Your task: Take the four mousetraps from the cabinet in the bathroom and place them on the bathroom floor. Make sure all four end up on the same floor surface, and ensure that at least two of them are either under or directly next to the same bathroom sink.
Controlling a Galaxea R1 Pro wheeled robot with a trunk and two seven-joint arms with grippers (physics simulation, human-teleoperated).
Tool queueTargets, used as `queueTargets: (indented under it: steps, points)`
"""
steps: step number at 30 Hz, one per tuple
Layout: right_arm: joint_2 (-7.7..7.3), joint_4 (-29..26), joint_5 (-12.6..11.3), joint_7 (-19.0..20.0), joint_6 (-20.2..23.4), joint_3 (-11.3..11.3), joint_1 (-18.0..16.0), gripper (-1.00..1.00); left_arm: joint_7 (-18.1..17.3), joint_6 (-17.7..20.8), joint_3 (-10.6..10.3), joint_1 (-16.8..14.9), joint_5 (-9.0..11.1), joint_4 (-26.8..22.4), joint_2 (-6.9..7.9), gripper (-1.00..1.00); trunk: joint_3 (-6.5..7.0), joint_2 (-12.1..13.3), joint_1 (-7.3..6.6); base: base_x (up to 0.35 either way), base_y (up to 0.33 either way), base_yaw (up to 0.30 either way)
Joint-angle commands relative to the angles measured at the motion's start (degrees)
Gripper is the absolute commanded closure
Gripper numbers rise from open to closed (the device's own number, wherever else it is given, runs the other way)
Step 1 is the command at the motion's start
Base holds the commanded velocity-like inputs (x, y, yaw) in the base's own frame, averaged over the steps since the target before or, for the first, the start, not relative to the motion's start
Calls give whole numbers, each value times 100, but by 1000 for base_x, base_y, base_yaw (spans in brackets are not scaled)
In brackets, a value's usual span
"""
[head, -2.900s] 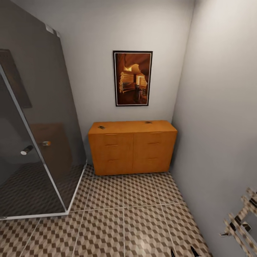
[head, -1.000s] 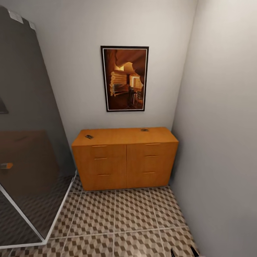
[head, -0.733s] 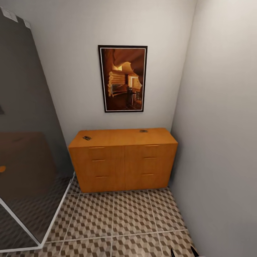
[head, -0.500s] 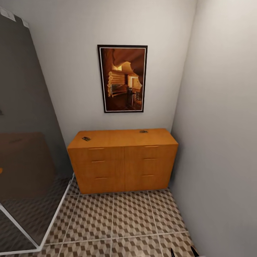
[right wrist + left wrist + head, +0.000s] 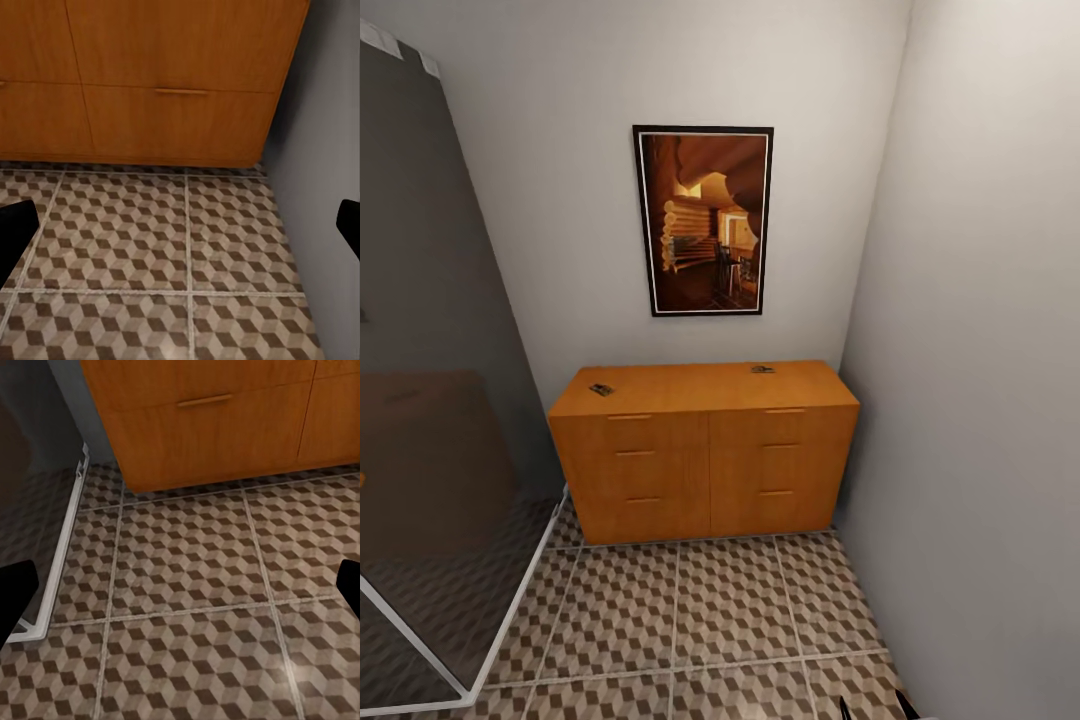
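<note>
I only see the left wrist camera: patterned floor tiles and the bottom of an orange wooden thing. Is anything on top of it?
Observer: Yes. The wide orange-brown wooden cabinet has a small flat tan mousetrap near its left end and a second mousetrap toward the right.
Operator: What's above it?
Observer: A dark-framed orange picture hangs on the wall.
Operator: Is my other claw open?
Observer: Yes, the right claw is open, holding nothing, over the cube-patterned floor tiles.
</note>
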Motion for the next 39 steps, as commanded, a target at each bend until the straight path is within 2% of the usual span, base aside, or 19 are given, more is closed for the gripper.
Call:
queueTargets:
  steps: [1, 18, 26, 39]
  points:
    - [-1, 3, -60, 22, -15, 43, -5, -100, 39, -25, -50, -9, 7, 17, -3, -100, -13, -13, 4, 0, 0, 0]
    - [22, -2, -60, 21, -15, 43, -5, -100, 39, -25, -50, -9, 7, 15, -3, -100, -21, -13, 4, 7, -29, 40]
    - [21, -1, -60, 20, -15, 43, -5, -100, 39, -25, -50, -9, 7, 15, -3, -100, -37, -13, 4, 115, -71, 201]
    - [19, 0, -60, 23, -15, 43, -5, -100, 39, -25, -50, -9, 7, 16, -3, -100, -40, -13, 4, 121, -5, 17]
